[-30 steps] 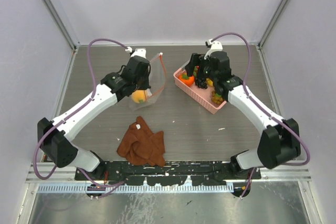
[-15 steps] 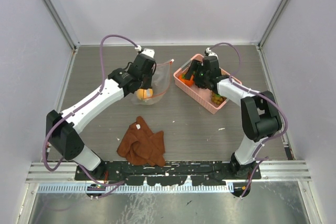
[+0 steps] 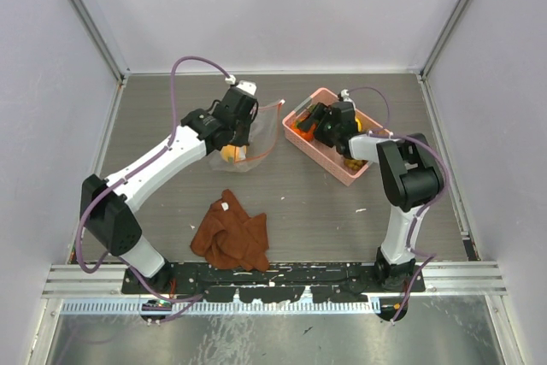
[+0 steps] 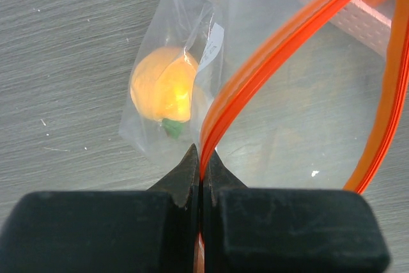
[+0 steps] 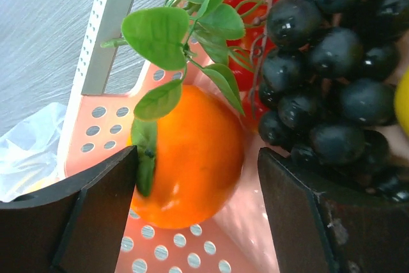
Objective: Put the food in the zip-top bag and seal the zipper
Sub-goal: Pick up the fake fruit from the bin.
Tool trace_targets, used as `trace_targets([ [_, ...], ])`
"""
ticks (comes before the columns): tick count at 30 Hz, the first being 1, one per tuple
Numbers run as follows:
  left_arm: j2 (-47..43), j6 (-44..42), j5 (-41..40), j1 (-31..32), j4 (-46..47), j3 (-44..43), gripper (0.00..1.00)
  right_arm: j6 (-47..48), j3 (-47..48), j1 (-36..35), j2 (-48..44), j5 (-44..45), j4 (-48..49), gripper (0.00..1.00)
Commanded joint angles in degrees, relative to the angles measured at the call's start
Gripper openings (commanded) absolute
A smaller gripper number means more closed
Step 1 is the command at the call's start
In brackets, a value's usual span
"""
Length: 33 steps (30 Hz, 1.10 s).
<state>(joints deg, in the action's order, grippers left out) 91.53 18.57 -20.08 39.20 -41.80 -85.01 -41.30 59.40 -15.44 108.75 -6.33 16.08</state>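
right hand (image 5: 198,158) has dropped into the basket (image 3: 355,175), open around the orange (image 5: 192,177); left hand (image 4: 201,158) pinches the zipper (image 4: 268,55) of the bag (image 4: 287,119); next, grip.

Lit brightly and evenly from above, with only faint, soft shadows on the table (image 3: 316,203). Sharp overhead. Soft and hazy up close through the bag (image 4: 287,113), with a glow along the zipper (image 4: 268,55), small glints on the grapes (image 5: 332,49), slight blur on the orange (image 5: 192,158).

Your top camera looks down from behind the arm bases (image 3: 144,261) over the whole desk (image 3: 299,198). Your left wrist camera hugs the zip-top bag (image 4: 185,36), your right one peers closely into the pink basket (image 5: 89,135); both appear from above.
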Motion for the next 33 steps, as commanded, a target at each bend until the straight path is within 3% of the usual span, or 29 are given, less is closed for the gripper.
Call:
trace_targets([
  [1,-0.2,0.2,1.1,-0.2,-0.3,-2.5,0.00,-2.9,-0.9,0.7,3.0,-4.4,8.7,0.80],
  [7,0.8,1.1,2.6,-0.2,-1.1,-3.2,0.00,-3.9,-2.8,1.5,4.8,-4.3,13.2,0.78],
  [13,1.5,1.2,3.3,-0.2,-1.8,-4.5,0.00,-1.9,-5.5,2.6,0.9,-6.0,15.9,0.62],
  [22,1.5,1.3,3.1,-0.2,-2.2,-5.6,0.00,4.1,-7.7,2.6,-11.5,-5.8,9.3,0.48],
  [33,1.8,3.3,5.9,-0.2,-2.6,-7.1,0.00,7.8,-9.0,2.3,-27.9,-4.6,-1.2,0.46],
])
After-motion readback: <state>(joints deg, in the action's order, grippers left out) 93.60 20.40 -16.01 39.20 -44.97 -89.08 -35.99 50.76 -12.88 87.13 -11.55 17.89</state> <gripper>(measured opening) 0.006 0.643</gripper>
